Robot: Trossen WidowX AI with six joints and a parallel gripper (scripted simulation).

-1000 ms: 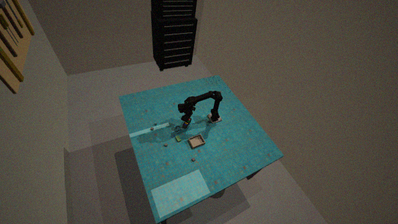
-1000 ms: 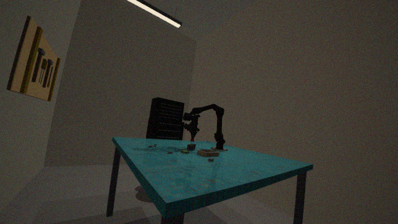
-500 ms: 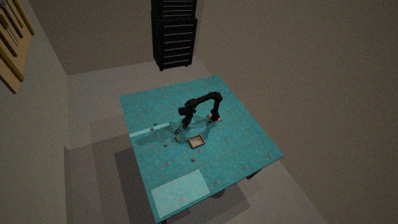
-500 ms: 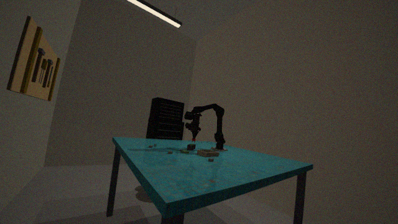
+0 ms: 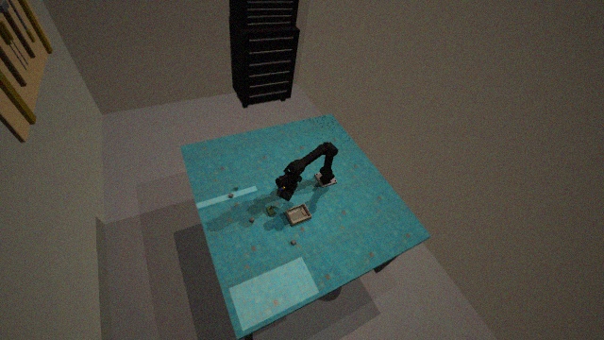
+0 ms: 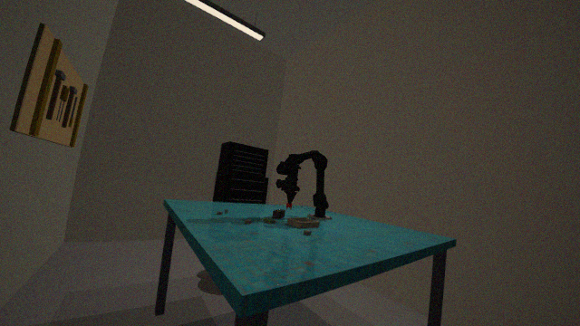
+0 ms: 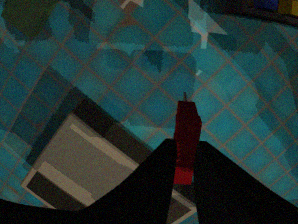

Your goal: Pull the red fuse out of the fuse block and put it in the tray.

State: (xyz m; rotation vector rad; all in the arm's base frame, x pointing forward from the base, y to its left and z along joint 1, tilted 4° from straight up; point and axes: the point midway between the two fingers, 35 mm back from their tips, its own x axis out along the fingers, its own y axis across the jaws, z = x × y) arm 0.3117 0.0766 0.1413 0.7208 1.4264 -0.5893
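Note:
My gripper (image 7: 184, 149) (image 6: 289, 203) is shut on the red fuse (image 7: 187, 131) (image 6: 289, 206), which hangs from the fingertips, a thin prong at its far end. It is clear of the block, above table level. The dark fuse block (image 6: 278, 214) (image 5: 286, 195) stands on the table; its corner shows at the top right of the wrist view, with a blue fuse (image 7: 268, 4) and a yellow fuse (image 7: 289, 6). Its other fuses are out of the wrist view. The pale tray (image 7: 85, 155) (image 6: 303, 224) (image 5: 298, 214) is below and left of the fuse in the wrist view; the fingers partly hide it.
A low green object (image 5: 271, 211) (image 6: 269, 220) (image 7: 30, 15) lies left of the tray. Small brownish pieces lie around, one (image 5: 293, 243) (image 6: 307, 233) in front of the tray and one (image 5: 251, 220) (image 6: 247, 222) left of the green object.

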